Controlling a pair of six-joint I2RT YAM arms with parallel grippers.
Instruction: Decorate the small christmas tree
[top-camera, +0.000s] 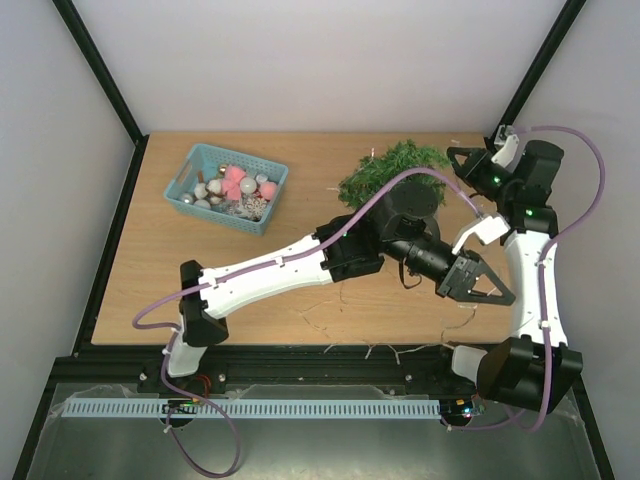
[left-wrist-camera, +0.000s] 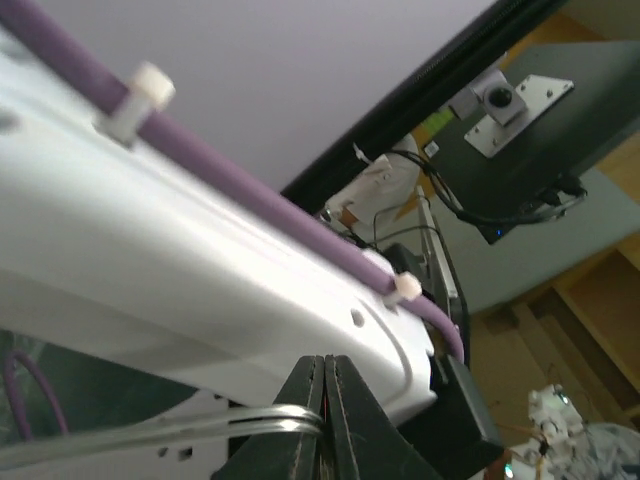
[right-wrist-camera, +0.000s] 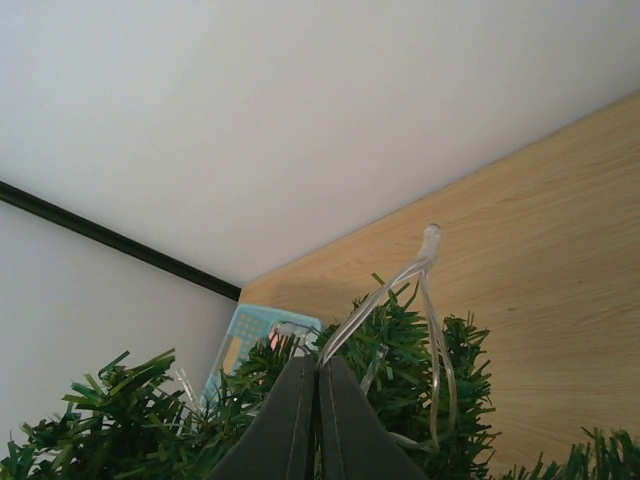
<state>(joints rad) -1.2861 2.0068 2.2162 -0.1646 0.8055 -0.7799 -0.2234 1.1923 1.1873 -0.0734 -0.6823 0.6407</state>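
Note:
The small christmas tree (top-camera: 385, 172) stands at the back right of the table, its green branches (right-wrist-camera: 420, 365) filling the bottom of the right wrist view. My right gripper (top-camera: 453, 154) is at the tree's right side; its jaws (right-wrist-camera: 317, 372) are shut on a clear light string whose bulb (right-wrist-camera: 431, 236) sticks up above the needles. My left gripper (top-camera: 508, 296) reaches across in front of the tree to the right arm. In the left wrist view it (left-wrist-camera: 325, 372) is shut on a clear wire (left-wrist-camera: 200, 433) of that string.
A teal basket (top-camera: 225, 187) of pink and silver ornaments sits at the back left, and its corner (right-wrist-camera: 245, 335) peeks over the branches. Thin clear strands (top-camera: 330, 312) lie near the table's front edge. The right arm's white link (left-wrist-camera: 150, 250) is very close to the left gripper.

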